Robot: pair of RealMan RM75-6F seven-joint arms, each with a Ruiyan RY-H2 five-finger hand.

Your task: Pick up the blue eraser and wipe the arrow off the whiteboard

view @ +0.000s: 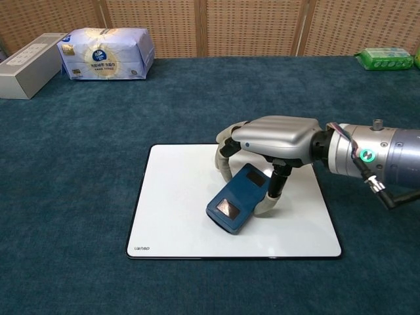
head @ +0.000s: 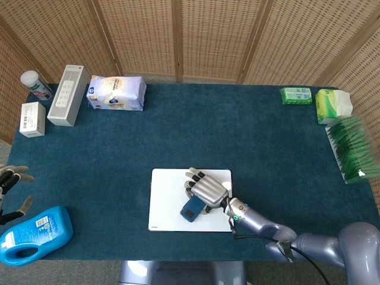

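Observation:
The white whiteboard [view: 170, 216] [head: 163, 202] lies flat near the table's front edge; no arrow shows on its bare surface. My right hand [view: 272, 141] [head: 206, 189] holds the blue eraser [view: 237, 198] [head: 192, 209] between thumb and fingers, pressed down on the middle of the board, its free end pointing toward the front left. My left hand [head: 9, 189] hovers at the far left edge in the head view, fingers spread, holding nothing.
A blue detergent bottle [head: 34, 234] lies at the front left, close to my left hand. Back left hold a tissue pack [head: 116, 93] [view: 106, 52], grey box [head: 69, 95], small box [head: 32, 119] and canister [head: 35, 85]. Green packs [head: 332, 104] sit back right.

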